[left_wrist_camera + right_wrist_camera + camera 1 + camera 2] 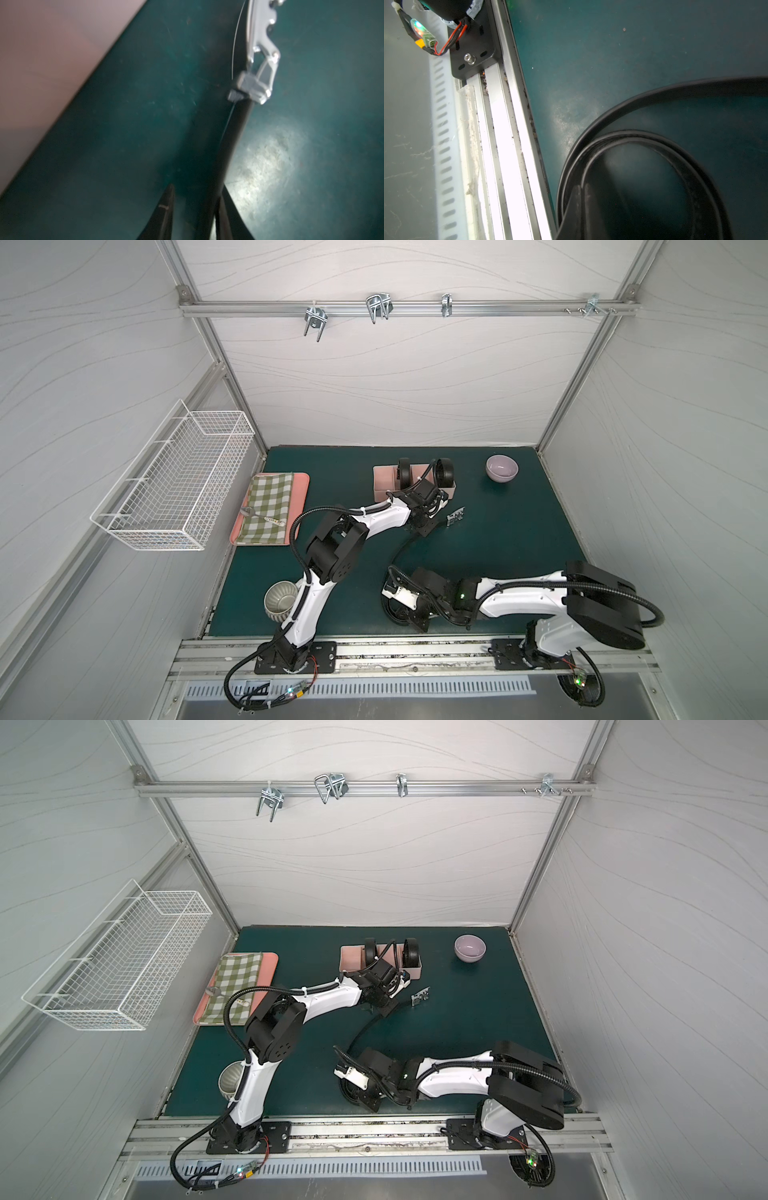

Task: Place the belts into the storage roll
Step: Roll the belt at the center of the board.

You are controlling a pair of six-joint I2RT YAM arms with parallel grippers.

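left gripper (197, 187) slightly parted astride belt (234, 135), near storage roll (52, 52) wall | right gripper (583, 187) clamps belt coil beside front rail (500, 124)

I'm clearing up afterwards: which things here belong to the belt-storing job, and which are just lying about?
Job: storage roll, two coiled belts standing in it, loose belt on the mat.
Lying about: wire basket, pink tray, checked cloth, spoon, lilac bowl, ribbed cup.

both top views: bright, even, soft light on pale walls (374, 385), only faint shadows on the green worktop (519, 539), wide-angle stretch toward edges | left wrist: dim, smeared, buckle (255, 87) soft, pale glare patch on worktop | right wrist: metal rail (508, 145) blown out white, belt (643, 97) sharp far off, blurred near lens
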